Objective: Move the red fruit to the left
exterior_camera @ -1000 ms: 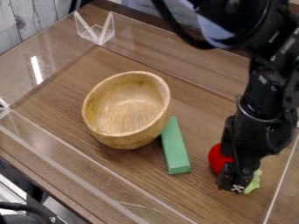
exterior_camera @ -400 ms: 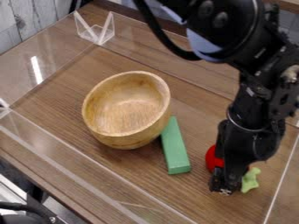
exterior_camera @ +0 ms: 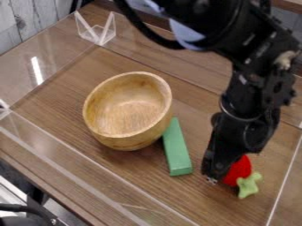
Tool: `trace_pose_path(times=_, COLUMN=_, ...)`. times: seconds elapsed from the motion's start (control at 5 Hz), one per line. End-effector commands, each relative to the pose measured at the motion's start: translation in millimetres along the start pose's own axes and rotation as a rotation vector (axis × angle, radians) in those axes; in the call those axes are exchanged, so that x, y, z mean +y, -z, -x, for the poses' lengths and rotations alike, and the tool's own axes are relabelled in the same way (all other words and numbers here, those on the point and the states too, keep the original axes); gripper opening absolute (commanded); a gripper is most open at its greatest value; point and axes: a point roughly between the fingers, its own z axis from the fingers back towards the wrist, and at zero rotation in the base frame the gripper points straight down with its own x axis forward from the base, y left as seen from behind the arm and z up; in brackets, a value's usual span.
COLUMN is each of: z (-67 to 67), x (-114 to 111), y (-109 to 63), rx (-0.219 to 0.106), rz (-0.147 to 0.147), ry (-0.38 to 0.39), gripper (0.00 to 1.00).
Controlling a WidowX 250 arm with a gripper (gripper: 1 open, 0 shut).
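The red fruit (exterior_camera: 241,167), a small strawberry with a pale green cap, lies on the wooden table near the right front corner. My gripper (exterior_camera: 217,169) points straight down right against its left side, and the black fingers hide part of the fruit. The dark fingers blend together, so I cannot make out how wide the jaws stand or whether they clasp the fruit.
A flat green block (exterior_camera: 177,146) lies just left of the gripper, beside the wooden bowl (exterior_camera: 126,109). Clear acrylic walls (exterior_camera: 48,53) ring the table. The table's right edge runs to the right of the fruit.
The gripper has shifted left across the fruit. The red body showed on the fingers' left before and now shows on their right, with the green cap more exposed.
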Motion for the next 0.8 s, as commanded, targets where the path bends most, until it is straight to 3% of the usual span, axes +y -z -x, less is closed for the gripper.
trace_pose_path(times=0.0, z=-3.0, x=8.0, y=-14.6, rx=-0.031, rz=-0.061, ry=0.084, gripper=1.00)
trace_pose_path(times=0.4, z=-1.8, x=19.7, y=-6.6, rx=0.002, rz=-0.084, ry=-0.010, gripper=1.00)
trace_pose_path(times=0.6, z=0.0, x=29.8, y=-8.8, rx=0.011, rz=-0.100, ry=-0.006, gripper=1.00)
